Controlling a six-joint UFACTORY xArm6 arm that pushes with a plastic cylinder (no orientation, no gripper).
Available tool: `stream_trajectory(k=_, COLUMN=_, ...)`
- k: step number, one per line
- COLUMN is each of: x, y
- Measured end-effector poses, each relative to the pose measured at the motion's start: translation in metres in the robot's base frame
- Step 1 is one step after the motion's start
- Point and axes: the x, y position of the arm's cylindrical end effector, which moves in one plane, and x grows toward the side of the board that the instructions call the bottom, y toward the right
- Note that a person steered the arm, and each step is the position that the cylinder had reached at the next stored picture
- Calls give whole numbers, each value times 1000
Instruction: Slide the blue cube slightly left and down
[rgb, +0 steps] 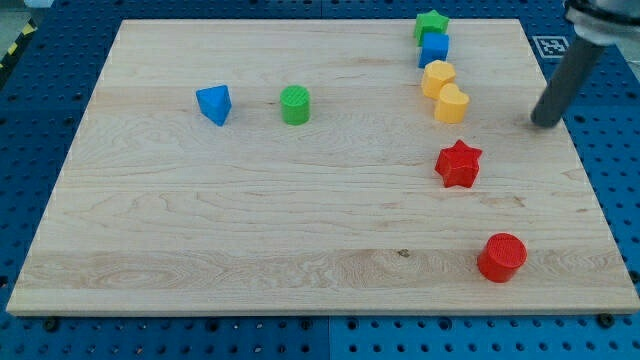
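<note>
Slanting down from the view's top right, my tip (545, 122) well right of blue cube (434, 48).

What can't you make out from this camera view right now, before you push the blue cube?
- Arm above my tip: cut off by the view's top edge; only the dark rod and a bit of the light grey housing show.
- Blue cube: whether it touches the green star above it or the yellow block below; they overlap in this view.
- The two yellow blocks: exact shapes unclear, and the lower yellow block overlaps the upper one.
</note>
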Motion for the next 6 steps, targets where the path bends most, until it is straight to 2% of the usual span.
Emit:
stream_trajectory(k=1, x=-70, y=-11)
stream_trajectory(k=2, x=-106, y=-71)
stream_trajectory(k=3, x=-112, y=-115)
stream_trajectory(k=6, x=-111, y=-186)
